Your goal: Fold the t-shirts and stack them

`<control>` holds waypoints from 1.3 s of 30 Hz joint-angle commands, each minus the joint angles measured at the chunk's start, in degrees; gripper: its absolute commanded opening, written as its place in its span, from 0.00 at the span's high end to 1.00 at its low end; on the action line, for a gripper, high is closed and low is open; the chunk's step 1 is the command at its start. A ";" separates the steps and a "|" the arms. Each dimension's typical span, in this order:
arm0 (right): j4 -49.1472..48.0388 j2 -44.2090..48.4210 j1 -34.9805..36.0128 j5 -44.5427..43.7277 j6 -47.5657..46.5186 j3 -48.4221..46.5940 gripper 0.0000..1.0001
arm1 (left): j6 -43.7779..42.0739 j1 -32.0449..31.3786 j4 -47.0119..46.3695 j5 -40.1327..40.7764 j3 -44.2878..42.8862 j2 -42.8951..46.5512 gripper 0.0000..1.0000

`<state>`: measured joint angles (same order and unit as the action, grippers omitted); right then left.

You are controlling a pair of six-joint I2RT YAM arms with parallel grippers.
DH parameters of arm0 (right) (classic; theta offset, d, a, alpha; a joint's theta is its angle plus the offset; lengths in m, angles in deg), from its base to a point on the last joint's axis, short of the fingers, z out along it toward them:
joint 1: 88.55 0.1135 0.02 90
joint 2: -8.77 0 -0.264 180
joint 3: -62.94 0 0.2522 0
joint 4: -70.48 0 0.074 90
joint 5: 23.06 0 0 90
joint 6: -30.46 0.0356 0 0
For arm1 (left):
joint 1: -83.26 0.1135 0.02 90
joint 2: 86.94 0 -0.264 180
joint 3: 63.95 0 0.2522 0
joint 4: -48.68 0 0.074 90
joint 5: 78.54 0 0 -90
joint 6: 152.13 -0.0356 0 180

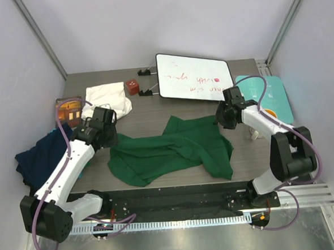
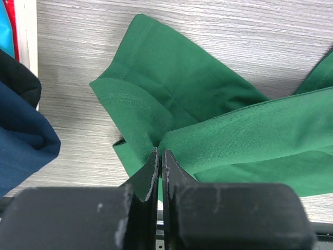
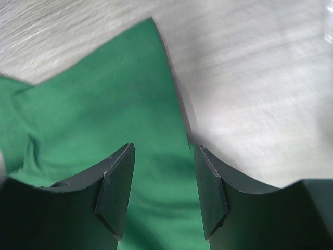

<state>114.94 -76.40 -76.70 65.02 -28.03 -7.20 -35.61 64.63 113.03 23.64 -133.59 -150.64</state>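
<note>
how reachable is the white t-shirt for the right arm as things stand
Probably not easily. The white t-shirt lies at the far left, across the table from the right pincer, which hangs open over the right edge of the green t-shirt. The left arm stands right beside it, in the way.

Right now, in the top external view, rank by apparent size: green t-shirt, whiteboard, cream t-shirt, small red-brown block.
Largest to smallest:
1. green t-shirt, spread out
2. whiteboard
3. cream t-shirt, bunched up
4. red-brown block
</note>
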 commanded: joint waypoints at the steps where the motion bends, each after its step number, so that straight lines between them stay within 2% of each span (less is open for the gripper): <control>1: -6.00 -7.53 -0.17 1.12 -1.27 -4.61 0.44 | -0.68 0.09 -2.42 -1.46 0.16 -0.54 1.00; 3: -6.88 -10.18 -0.08 3.58 -1.18 -5.84 0.44 | -0.77 0.09 -2.51 -1.46 0.07 -1.51 1.00; 8: -9.34 -15.11 -0.08 3.50 -0.92 -7.17 0.44 | -0.77 0.09 -2.86 -1.55 0.15 -2.39 1.00; 15: -11.54 -16.52 0.01 -1.34 -1.01 -6.02 0.43 | -0.86 0.09 -3.65 -1.64 0.42 -3.18 1.00; 25: -13.73 -22.50 -0.08 1.21 -0.66 -8.39 0.45 | -1.03 0.09 -3.48 -1.46 0.33 -2.92 1.00; 26: -13.91 -22.85 -0.08 1.12 -0.57 -8.48 0.47 | -1.04 0.09 -3.39 -1.38 0.42 -2.83 1.00; 29: -14.09 -22.68 -0.08 1.12 -0.13 -7.96 0.81 | -1.21 0.00 -3.22 -1.37 0.68 -2.66 1.00; 30: -14.17 -22.50 -0.17 3.12 -0.04 -7.43 0.88 | -1.30 0.09 -3.21 -1.37 0.68 -2.57 1.00; 31: -14.26 -21.46 -0.08 3.14 -0.13 -7.17 0.89 | -1.30 0.09 -3.30 -1.37 0.77 -2.57 1.00; 32: -14.26 -20.84 -0.08 3.14 -0.30 -6.73 0.96 | -1.21 0.09 -3.30 -1.46 0.77 -2.57 1.00; 33: -14.35 -20.05 -0.08 2.88 -0.48 -5.77 0.99 | -1.30 0.09 -3.39 -1.46 0.60 -2.57 1.00; 39: -15.23 -9.86 -0.08 0.09 -1.18 -1.29 0.99 | -0.68 0.09 -4.36 -1.47 1.12 -3.53 1.00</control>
<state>99.03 -93.91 -76.94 67.47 -28.34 -11.20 -35.72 64.63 110.80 22.53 -132.89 -154.18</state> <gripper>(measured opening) 0.032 0.006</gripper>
